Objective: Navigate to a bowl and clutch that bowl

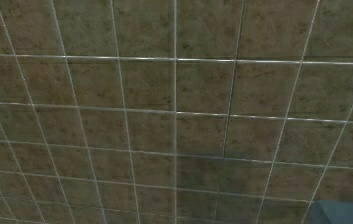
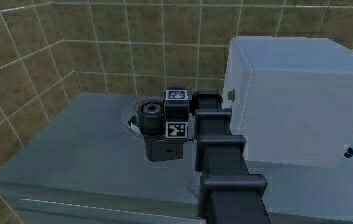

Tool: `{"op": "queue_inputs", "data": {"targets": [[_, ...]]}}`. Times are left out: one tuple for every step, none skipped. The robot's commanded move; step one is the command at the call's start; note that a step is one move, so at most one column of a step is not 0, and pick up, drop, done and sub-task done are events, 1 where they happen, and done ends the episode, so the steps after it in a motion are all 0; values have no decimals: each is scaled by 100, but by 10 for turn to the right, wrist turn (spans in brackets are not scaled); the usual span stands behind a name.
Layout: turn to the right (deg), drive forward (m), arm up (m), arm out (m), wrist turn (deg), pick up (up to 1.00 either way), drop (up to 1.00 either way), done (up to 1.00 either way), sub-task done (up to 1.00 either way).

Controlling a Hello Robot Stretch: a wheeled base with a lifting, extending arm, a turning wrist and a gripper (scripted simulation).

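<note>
1. Nearest is the dark arm [image 2: 229, 185], a square bar that comes up from the bottom of the arm side view and reaches out over a grey counter [image 2: 64, 150].
2. At the arm's far end sit two small white squares [image 2: 177, 97] with black marks. Just left of them is the gripper [image 2: 149, 132].
3. I cannot tell how wide the gripper's fingers are. I also cannot tell if it has hold of anything, because something lies on the counter right where the gripper is.
4. That something is a round grey thing [image 2: 127, 112] with a curved rim. It peeks out on the gripper's left side. From its shape I think it is the bowl. It rests near the middle of the counter.
5. Close on the arm's other side stands a big pale box [image 2: 294, 100].
6. Farthest back is a tiled wall [image 2: 104, 40] behind the counter. The forward view looks at brown tiles [image 1: 174, 100] too.
7. I think the driving part is done and the grab is the step in hand.
8. To do it well, the fingers should go one on each side of the rim.
9. The arm should move slowly so it does not push the bowl away or bump the box.
10. A small lift straight up would show if the bowl comes along.
</note>
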Motion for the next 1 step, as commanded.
{"op": "queue_inputs", "data": {"targets": [[0, 0, 0, 0, 0, 100, 0, 0, 0]]}}
